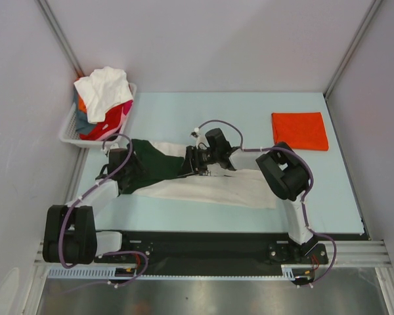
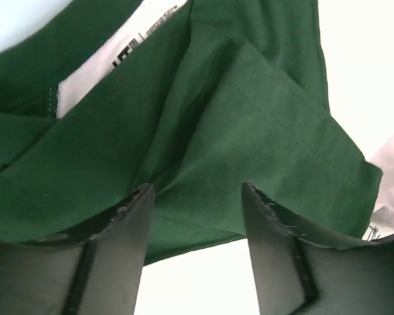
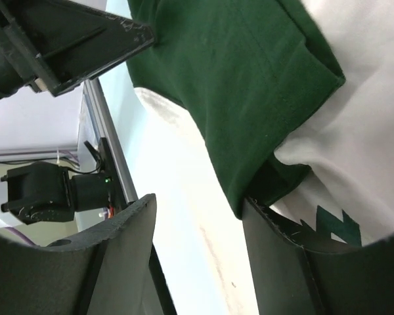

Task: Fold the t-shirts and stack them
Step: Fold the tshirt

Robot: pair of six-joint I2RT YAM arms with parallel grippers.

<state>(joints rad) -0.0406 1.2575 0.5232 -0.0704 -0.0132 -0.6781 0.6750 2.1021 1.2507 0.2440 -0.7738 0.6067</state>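
Observation:
A cream t-shirt point(image 1: 217, 188) with dark green sleeves point(image 1: 159, 164) lies half folded across the middle of the table. My left gripper point(image 1: 132, 172) hovers at its left end, open, with green cloth point(image 2: 249, 131) just past the fingertips and nothing pinched in my left gripper point(image 2: 197, 190). My right gripper point(image 1: 188, 164) is over the shirt's middle, also open. In the right wrist view my right gripper point(image 3: 197, 200) has a green sleeve edge point(image 3: 249, 85) resting against one finger point(image 3: 276, 249). An orange-red t-shirt point(image 1: 300, 130) lies folded at the back right.
A white slotted basket point(image 1: 69, 131) at the back left holds a heap of shirts, a white one point(image 1: 105, 88) on top of red and pink cloth. The left arm's black finger point(image 3: 65, 39) shows close by in the right wrist view. Grey walls surround the table.

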